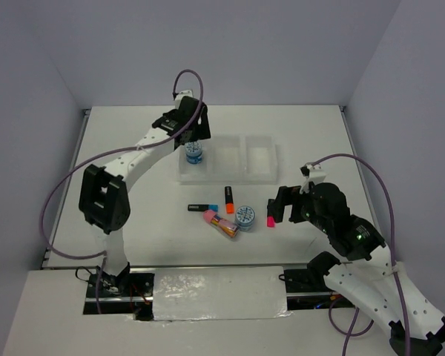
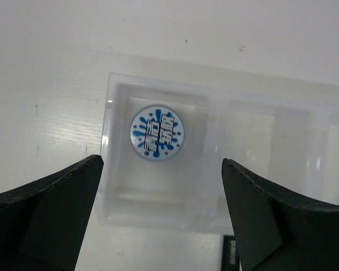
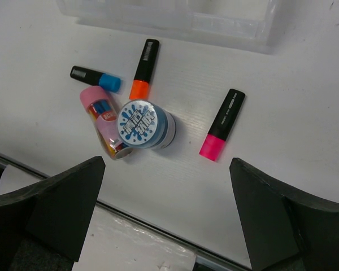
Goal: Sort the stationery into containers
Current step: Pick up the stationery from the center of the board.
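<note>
White translucent tray lies in the upper centre of the overhead frame on the white table, its three square compartments in a row; middle and right-hand compartments hold nothing visible.

First jar, round with a blue-white splash pattern on its lid, stands upright in the compartment at the frame-left end; left wrist view puts it above centre, inside the tray walls.

Left gripper hangs over that compartment; in its own view the jaws are spread wide, nothing between them, fingertips apart from the jar.

Remaining stationery sits on the table below the tray, centre of the overhead frame:
- second jar, same pattern, blue side wall, touching the bundle;
- bundle, pink tip, orange-yellow body, lying on its side, frame-left of the jar;
- orange-capped marker, cap end just beside the jar; contact not resolvable;
- blue-capped marker, cap just beside the bundle's pink tip;
- pink-capped marker, apart from the cluster, frame-right of the jar.

Right gripper hovers near the pink-capped marker in the overhead frame; wrist view shows the jaws parted wide and empty, with the tray along the top edge.
</note>
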